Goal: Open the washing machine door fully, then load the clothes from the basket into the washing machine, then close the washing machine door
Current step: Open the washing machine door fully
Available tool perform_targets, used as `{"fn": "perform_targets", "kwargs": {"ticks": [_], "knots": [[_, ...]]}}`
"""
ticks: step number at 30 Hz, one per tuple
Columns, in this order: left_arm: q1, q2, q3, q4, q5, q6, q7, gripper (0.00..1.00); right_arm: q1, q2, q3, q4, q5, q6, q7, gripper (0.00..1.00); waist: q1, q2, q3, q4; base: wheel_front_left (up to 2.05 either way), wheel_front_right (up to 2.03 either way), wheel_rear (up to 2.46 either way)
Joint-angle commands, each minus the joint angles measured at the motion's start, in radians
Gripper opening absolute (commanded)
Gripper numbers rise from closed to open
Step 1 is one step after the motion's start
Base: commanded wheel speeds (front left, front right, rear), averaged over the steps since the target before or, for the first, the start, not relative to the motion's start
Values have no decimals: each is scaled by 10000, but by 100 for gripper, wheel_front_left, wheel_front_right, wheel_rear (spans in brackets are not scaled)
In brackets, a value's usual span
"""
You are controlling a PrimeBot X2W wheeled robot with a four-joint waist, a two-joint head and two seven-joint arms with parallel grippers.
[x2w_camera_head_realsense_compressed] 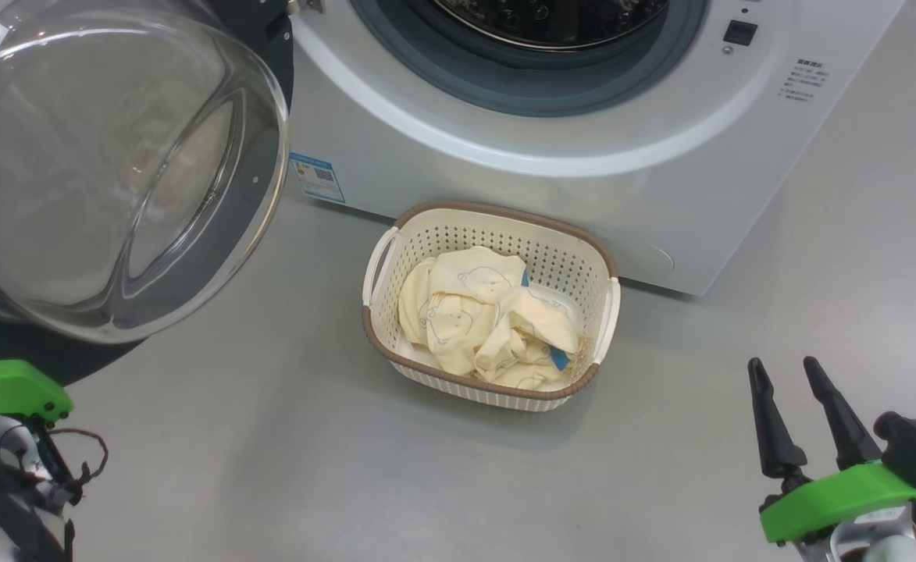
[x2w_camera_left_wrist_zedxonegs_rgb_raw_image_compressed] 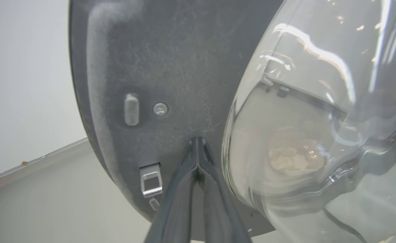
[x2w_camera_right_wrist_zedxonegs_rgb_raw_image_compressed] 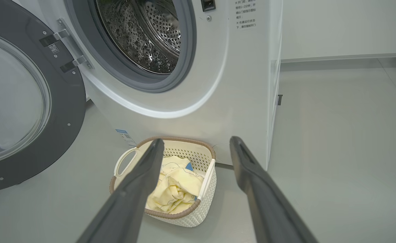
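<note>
The washing machine [x2w_camera_head_realsense_compressed: 504, 179] stands at the top with its steel drum [x2w_camera_right_wrist_zedxonegs_rgb_raw_image_compressed: 140, 33] exposed. Its door [x2w_camera_head_realsense_compressed: 258, 211] is swung open to the left, the glass bowl bulging toward me. The basket [x2w_camera_head_realsense_compressed: 504, 215] sits on the floor right before the machine and holds the cream-yellow clothes [x2w_camera_head_realsense_compressed: 481, 312]. My left gripper [x2w_camera_left_wrist_zedxonegs_rgb_raw_image_compressed: 198, 140] is shut with nothing in it, its tips at the door's dark inner rim [x2w_camera_left_wrist_zedxonegs_rgb_raw_image_compressed: 170, 60] beside the glass bowl [x2w_camera_left_wrist_zedxonegs_rgb_raw_image_compressed: 319, 101]. In the head view its fingers are out of frame. My right gripper [x2w_camera_head_realsense_compressed: 782, 363] stands open to the basket's lower right, apart from it.
Grey floor surrounds the basket, with free room to the right of the machine. A metal latch [x2w_camera_left_wrist_zedxonegs_rgb_raw_image_compressed: 150, 180] juts from the door's inner rim left of my left fingers. In the right wrist view the basket [x2w_camera_right_wrist_zedxonegs_rgb_raw_image_compressed: 184, 216] and clothes [x2w_camera_right_wrist_zedxonegs_rgb_raw_image_compressed: 174, 189] lie behind my left finger.
</note>
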Motion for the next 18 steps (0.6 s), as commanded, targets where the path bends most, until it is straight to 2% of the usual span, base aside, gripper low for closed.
{"fn": "perform_targets", "kwargs": {"ticks": [1, 10, 18], "knots": [[-427, 561, 495, -221, 153, 136, -140, 0, -306, -228, 190, -239, 24, -27, -93, 100, 0, 0, 2, -17, 0, 0, 0], [-483, 424, 900, -329, 556, -3, -141, 0, -337, -151, 186, -197, 40, -27, -93, 100, 0, 0, -70, -55, 0, 0, 0], [41, -226, 942, -1887, 843, -323, -141, 1, -265, 61, 121, -174, 56, -27, -93, 100, 0, 0, -465, -16, 0, 0, 0]]}}
